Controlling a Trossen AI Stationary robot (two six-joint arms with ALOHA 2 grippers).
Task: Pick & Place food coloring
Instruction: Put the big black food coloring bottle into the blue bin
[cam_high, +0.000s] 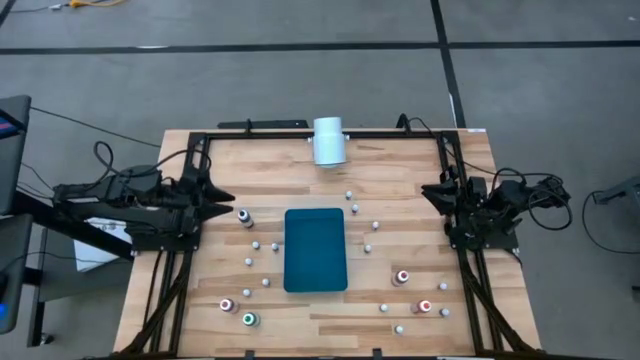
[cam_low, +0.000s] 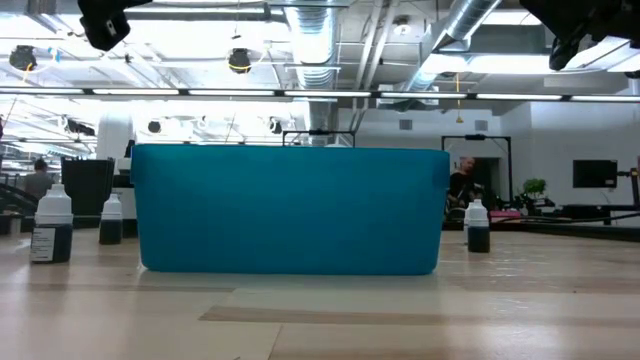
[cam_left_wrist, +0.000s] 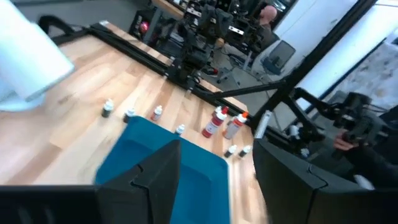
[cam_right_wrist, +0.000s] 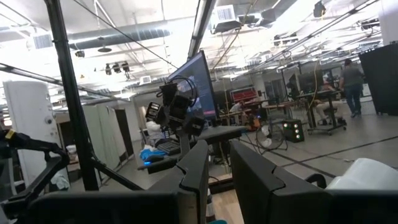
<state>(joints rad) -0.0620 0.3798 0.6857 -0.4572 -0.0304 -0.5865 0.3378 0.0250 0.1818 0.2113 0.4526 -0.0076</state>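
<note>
Several tiny food coloring bottles stand upright on their bases around the table. In the high view, red tops show at one bottle (cam_high: 402, 277) and its neighbour (cam_high: 425, 307), and a green-topped bottle (cam_high: 249, 319) stands at the near left. Small whitish ones, such as this bottle (cam_high: 256, 244), lie on both sides of the teal tray (cam_high: 315, 250). My left gripper (cam_high: 225, 200) hovers open at the table's left, above a dark bottle (cam_high: 245, 216). My right gripper (cam_high: 430, 190) hovers at the right with a narrow gap between its fingers. The left wrist view shows my left gripper (cam_left_wrist: 217, 186), the tray (cam_left_wrist: 174, 168) and two red-capped bottles (cam_left_wrist: 214, 122).
A large white cylinder (cam_high: 328, 140) lies at the far edge, and it also shows in the left wrist view (cam_left_wrist: 31, 56). A black frame (cam_high: 300, 132) runs along the far side and both flanks. In the low view the tray wall (cam_low: 290, 210) hides the middle, with bottles (cam_low: 52, 228) beside it.
</note>
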